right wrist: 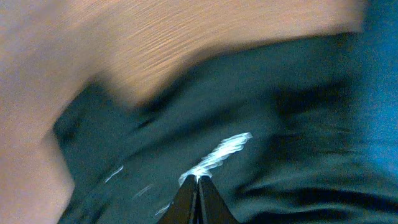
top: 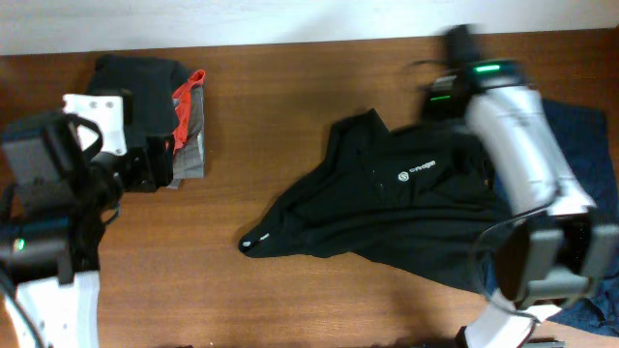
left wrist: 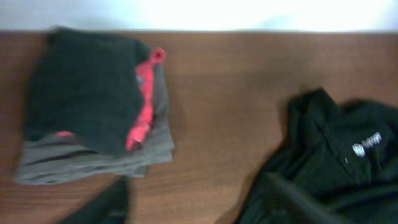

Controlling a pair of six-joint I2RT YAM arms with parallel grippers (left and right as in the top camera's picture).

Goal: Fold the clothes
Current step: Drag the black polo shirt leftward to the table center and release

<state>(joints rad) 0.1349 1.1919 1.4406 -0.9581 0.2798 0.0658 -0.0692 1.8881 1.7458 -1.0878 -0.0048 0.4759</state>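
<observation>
surface: wooden table (top: 290,116) | backdrop: white wall (top: 242,19) | black shirt (top: 387,222) spread

open bench (top: 261,126) lies between the folded pile (top: 189,126) at rear left and the black shirt (top: 387,213); blue cloth (top: 585,130) crowds the right edge.
</observation>
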